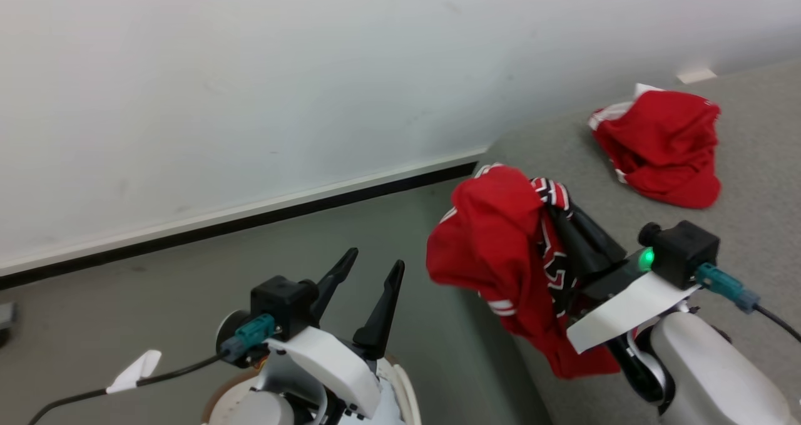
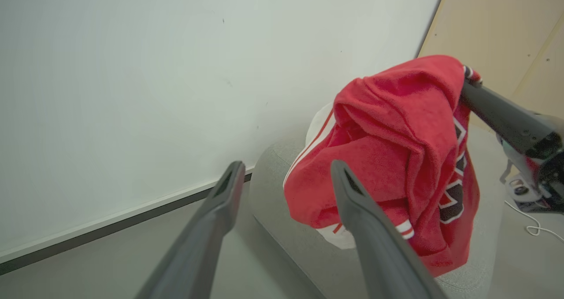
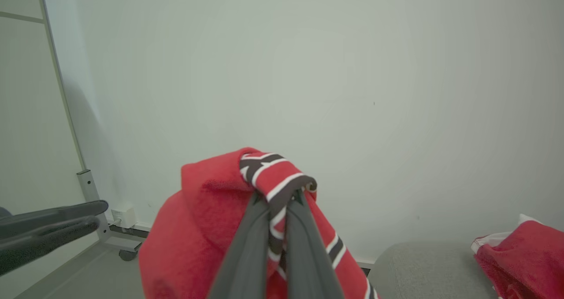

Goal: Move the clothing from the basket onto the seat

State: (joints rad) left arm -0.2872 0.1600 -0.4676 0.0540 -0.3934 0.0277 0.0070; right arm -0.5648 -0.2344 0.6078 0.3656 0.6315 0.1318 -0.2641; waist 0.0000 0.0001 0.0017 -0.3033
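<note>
We can't read the print on the jersey [image 1: 494, 250] by the seat [image 1: 757, 181] corner, folds hide it, and the right gripper [image 3: 278, 197] tips are buried in there too.

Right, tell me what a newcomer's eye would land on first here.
The red jersey with black-and-white trim stands out most, pinched in the shut right hand and hanging by the edge of the grey sofa. Next comes a second red garment, lying crumpled on the sofa at the head view's upper right. The left hand stands open and empty at that view's lower left.
</note>
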